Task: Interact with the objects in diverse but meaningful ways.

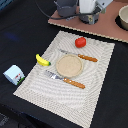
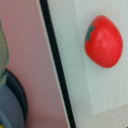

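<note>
Gripper [image 1: 89, 19] hovers over the brown board, its jaw state impossible to tell, while the red tomato [image 1: 80, 42] lies near it on the striped placemat [image 1: 95, 95]. A clean pick likely calls for centring above the tomato before descending.

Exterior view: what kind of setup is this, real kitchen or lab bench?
Likely a lab tabletop staged as a toy dining scene: a woven placemat on a dark table, a round plate between a knife and fork, a toy tomato and banana.
</note>
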Tool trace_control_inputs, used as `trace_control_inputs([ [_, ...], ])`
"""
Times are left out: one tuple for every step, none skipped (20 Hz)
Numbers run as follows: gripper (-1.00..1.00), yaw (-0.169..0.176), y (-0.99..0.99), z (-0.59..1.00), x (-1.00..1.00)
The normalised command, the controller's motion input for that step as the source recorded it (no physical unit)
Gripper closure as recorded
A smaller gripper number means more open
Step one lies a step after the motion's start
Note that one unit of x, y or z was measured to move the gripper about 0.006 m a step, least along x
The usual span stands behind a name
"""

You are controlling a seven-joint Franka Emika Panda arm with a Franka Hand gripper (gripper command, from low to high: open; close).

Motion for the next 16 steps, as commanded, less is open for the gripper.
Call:
trace_control_inputs([
  [-1.0,0.075,-0.34,0.0,0.0],
  [-1.0,0.09,-0.21,0.0,0.0],
  [-1.0,0.101,-0.15,0.0,0.0],
  [-1.0,0.117,-0.17,0.0,0.0],
  [-1.0,0.109,-0.17,0.0,0.01],
  [-1.0,0.092,-0.15,0.02,0.05],
  [-1.0,0.06,-0.16,0.0,0.06],
  [-1.0,0.057,-0.22,0.0,0.06],
  [-1.0,0.069,-0.25,0.0,0.03],
  [-1.0,0.083,-0.23,0.0,0.02],
  [-1.0,0.105,-0.22,-0.02,0.0],
  [-1.0,0.125,-0.2,-0.07,0.0],
  [-1.0,0.137,-0.19,-0.09,0.0],
  [-1.0,0.138,-0.21,-0.13,0.0],
  [-1.0,0.14,-0.23,-0.16,-0.01],
  [-1.0,0.144,-0.24,-0.19,-0.03],
])
